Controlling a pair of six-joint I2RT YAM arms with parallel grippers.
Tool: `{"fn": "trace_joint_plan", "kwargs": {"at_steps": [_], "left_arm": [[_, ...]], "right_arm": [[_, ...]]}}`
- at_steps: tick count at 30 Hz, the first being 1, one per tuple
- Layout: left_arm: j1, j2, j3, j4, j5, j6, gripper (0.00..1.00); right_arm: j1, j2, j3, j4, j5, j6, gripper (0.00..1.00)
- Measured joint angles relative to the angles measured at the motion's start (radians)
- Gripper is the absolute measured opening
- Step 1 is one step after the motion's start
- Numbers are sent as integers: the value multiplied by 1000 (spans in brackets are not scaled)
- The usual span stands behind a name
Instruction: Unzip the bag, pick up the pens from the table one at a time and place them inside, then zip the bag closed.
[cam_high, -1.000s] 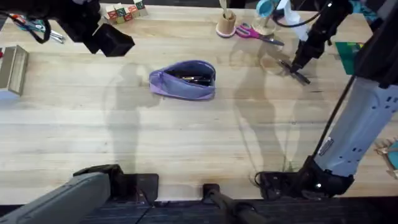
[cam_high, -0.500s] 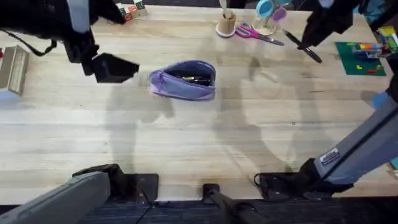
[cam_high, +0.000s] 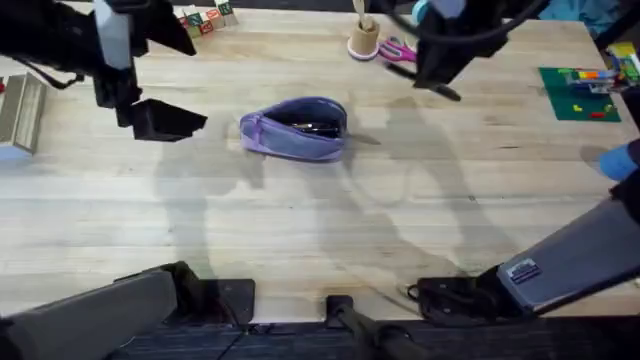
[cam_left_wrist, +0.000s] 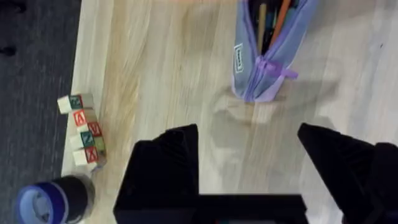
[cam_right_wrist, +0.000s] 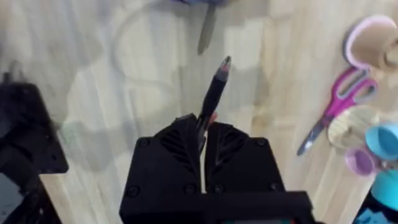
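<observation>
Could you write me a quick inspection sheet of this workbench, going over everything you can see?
Surface: pale wooden table, visible grain.
Job's things: purple bag unzipped, pens inside; black pen held above the table.
Clutter: pink scissors, letter blocks, green board, blue-lidded jar.
End effectors: left end effector open, empty, near the bag; right end effector shut on the black pen.
Cables: dark cable on the right arm.
Surroundings: dark floor beside the table.
</observation>
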Motion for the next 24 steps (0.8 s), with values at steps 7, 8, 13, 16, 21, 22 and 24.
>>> {"fn": "trace_joint_plan", "kwargs": {"at_steps": [7, 8, 13, 16, 21, 22, 24], "left_arm": [[99, 33, 3, -18, 40, 45, 993], [112, 34, 3, -23, 47, 54, 993], [164, 33, 3, -23, 68, 91, 993], [184, 34, 3, -23, 74, 101, 993], [191, 33, 3, -19, 76, 106, 993], [191, 33, 3, -16, 77, 107, 993], [191, 33, 3, -14, 77, 107, 992]], "right_arm": [[137, 0, 0, -13, 0, 56, 34], [155, 0, 0, -13, 0, 64, 34], [218, 0, 0, -13, -1, 84, 34], [227, 1, 0, -1, -1, 99, 34], [226, 13, 0, 90, -37, 133, 34], [226, 20, 0, 112, -51, 137, 34], [226, 35, 0, 140, -71, 143, 34]]}}
